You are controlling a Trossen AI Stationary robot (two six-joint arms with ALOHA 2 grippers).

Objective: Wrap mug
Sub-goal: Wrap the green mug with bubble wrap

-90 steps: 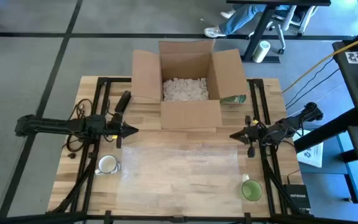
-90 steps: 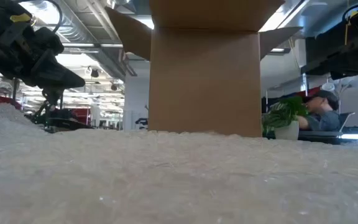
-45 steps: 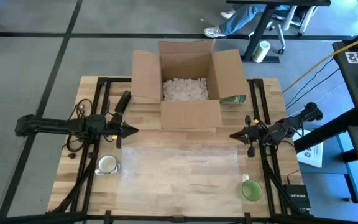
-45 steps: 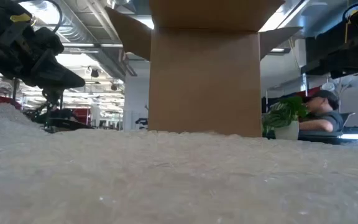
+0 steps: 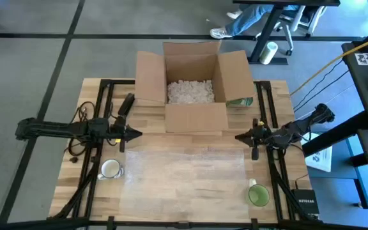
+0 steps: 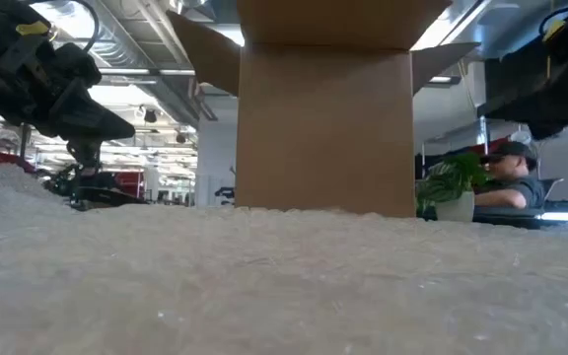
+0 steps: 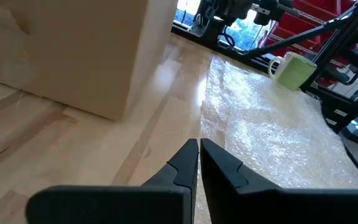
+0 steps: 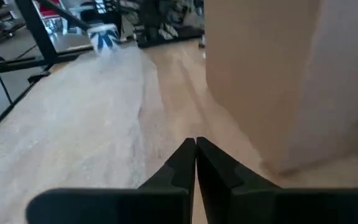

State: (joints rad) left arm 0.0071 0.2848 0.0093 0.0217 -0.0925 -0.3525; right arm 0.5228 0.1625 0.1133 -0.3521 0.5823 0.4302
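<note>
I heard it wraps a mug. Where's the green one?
In the high view, the green ceramic mug stands at the table's near right corner, just off the clear bubble wrap sheet, below the right gripper.

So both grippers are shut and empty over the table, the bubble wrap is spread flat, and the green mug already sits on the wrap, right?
Not quite. The green mug stands on bare wood just off the bubble wrap's edge, as the high view shows. The rest holds: left gripper and right gripper are shut and empty.
</note>
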